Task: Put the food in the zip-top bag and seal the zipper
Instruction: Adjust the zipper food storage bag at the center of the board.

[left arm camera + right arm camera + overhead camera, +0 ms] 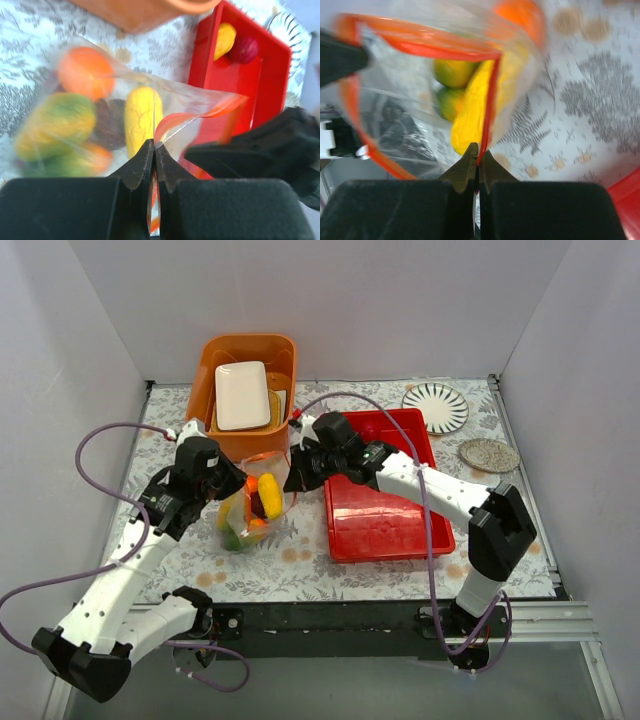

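Note:
The clear zip-top bag [258, 502] hangs between my two grippers above the floral cloth, its mouth open. Inside are yellow-green mangoes [55, 120], an orange [85, 72], a yellow fruit [142, 120] and a dark fruit [266, 503]. My left gripper [154, 146] is shut on the orange-red zipper strip [200, 115] at the bag's left side. My right gripper [478, 150] is shut on the zipper [490, 95] at the right side. A yellow mango [224, 39] and a dark red fruit [243, 49] lie in the red tray [272, 75].
An orange tub [250, 375] holding a white plate [242, 395] stands just behind the bag. The red tray [385, 515] lies to the right. A striped plate [435, 407] and a speckled coaster [489, 454] sit at the back right. White walls enclose the table.

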`<move>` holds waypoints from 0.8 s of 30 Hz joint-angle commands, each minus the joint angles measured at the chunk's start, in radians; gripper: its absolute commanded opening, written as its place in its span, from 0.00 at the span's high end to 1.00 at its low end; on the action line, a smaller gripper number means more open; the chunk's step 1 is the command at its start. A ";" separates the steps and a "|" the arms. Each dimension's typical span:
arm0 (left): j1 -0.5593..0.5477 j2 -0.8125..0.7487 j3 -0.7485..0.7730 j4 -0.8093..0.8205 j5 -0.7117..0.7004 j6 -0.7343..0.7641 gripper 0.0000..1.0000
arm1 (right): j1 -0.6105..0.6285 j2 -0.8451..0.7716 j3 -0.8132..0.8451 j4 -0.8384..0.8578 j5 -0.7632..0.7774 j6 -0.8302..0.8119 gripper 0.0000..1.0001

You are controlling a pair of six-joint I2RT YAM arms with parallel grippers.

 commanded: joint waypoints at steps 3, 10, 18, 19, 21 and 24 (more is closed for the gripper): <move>0.001 -0.041 0.140 -0.037 -0.142 0.034 0.96 | 0.052 -0.079 0.262 0.002 -0.085 -0.080 0.99; 0.001 -0.021 0.198 -0.100 -0.213 -0.004 1.00 | 0.067 0.055 0.325 -0.063 -0.107 -0.045 0.99; 0.001 -0.059 0.235 -0.130 -0.305 0.036 0.91 | 0.075 0.095 0.340 -0.006 -0.184 -0.027 0.99; 0.001 -0.052 0.229 -0.130 -0.300 0.038 0.91 | 0.075 0.109 0.340 0.006 -0.193 -0.016 0.99; 0.001 -0.019 0.218 -0.135 -0.287 0.038 0.91 | 0.075 0.119 0.325 0.014 -0.182 0.007 0.99; 0.001 -0.001 0.155 -0.109 -0.231 0.035 0.92 | 0.061 0.142 0.264 0.020 -0.159 0.064 0.99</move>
